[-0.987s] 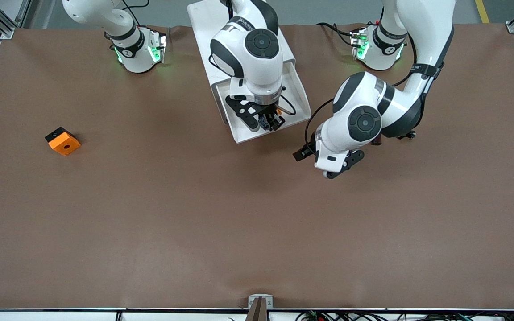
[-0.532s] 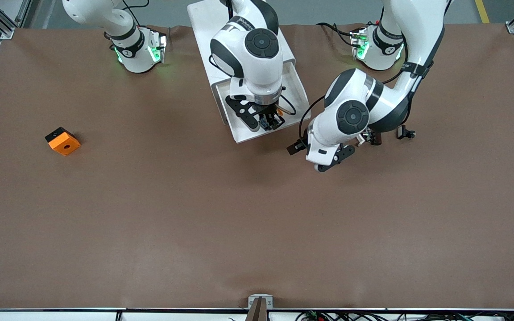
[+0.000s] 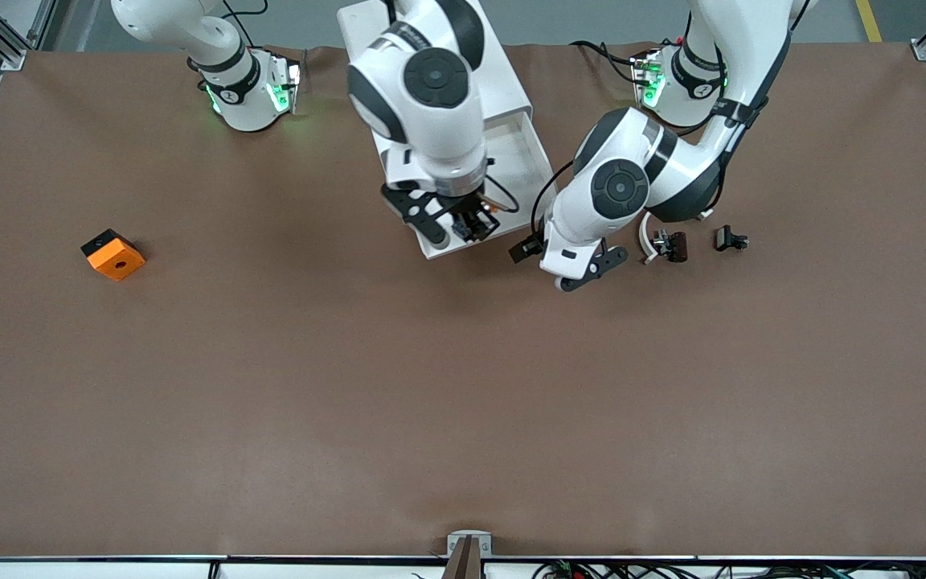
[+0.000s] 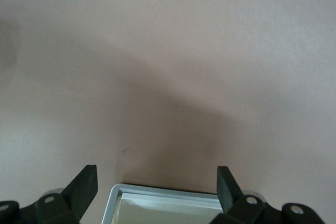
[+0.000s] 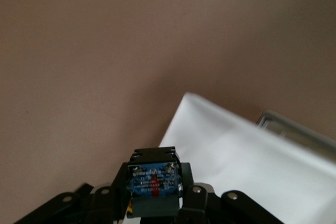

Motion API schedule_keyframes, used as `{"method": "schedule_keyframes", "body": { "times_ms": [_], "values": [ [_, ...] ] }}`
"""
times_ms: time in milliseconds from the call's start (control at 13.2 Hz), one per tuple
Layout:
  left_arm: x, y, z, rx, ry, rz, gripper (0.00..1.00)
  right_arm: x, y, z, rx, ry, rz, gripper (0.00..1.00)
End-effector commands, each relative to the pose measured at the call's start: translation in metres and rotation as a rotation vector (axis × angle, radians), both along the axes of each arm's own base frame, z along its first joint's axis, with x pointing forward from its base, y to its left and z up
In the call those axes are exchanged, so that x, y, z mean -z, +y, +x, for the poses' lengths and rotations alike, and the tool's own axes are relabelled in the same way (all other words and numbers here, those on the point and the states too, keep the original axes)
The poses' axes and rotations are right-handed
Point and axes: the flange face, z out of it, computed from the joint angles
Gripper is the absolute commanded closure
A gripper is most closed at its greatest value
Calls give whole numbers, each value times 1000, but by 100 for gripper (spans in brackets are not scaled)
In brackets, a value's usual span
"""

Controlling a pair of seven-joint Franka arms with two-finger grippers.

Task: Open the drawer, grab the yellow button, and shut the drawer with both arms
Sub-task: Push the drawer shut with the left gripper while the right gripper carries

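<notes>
Pincer first: my right pincer [image 3: 463, 227] hangs over the front end of the pulled-out drawer [image 3: 523, 157], and I see it clamped on the button [image 5: 153, 188]. In the right wrist view the blue-labelled body of the button sits squarely between the two fingers [image 5: 205, 195], with black housing above and below the label. From the front view I can only make out a speck of blue and black at the fingertips, with a touch of orange beside it. So the button is up in the air in that grip, not lying in the drawer tray.

My left pincer [image 3: 569, 261] hovers over the bare brown surface [image 3: 463, 402], just beside the drawer's front corner on the side toward the left arm's end. Its fingers [image 4: 84, 187] stand wide apart with nothing between them, and the left wrist view shows the drawer's pale rim [image 4: 168, 192] between them lower down.

The drawer itself stands open out of the white cabinet [image 3: 383, 32].

Farther out, a white curved piece [image 3: 646, 244] and small black clip parts [image 3: 732, 239] lie toward the left arm's end. An orange block [image 3: 113, 255] sits well apart toward the right arm's end.
</notes>
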Motion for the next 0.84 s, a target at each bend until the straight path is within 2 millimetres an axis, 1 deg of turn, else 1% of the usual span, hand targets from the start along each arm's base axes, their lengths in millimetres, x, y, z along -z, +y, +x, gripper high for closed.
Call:
{"method": "schedule_keyframes", "body": {
  "times_ms": [0, 228, 380, 456, 532, 684, 759],
  "values": [
    [-9, -12, -19, 38, -30, -3, 0, -35, -73, 33, -147, 35, 13, 100],
    [-9, -34, -36, 73, -19, -16, 0, -44, -170, 77, -282, 62, 1, 100],
    [-8, -52, -53, 97, -14, -14, 0, -38, -234, 102, -396, 73, -29, 100],
    [-7, -67, -68, 112, -8, -8, 0, -33, -260, 110, -430, 78, -51, 100],
    [-5, -77, -79, 114, -1, -2, 0, -26, -279, 117, -453, 82, -70, 100],
    [-4, -96, -101, 124, 5, 10, 0, -14, -321, 129, -516, 83, -99, 100],
    [-3, -103, -111, 130, 9, 16, 0, -4, -343, 135, -546, 76, -97, 100]
  ]
}}
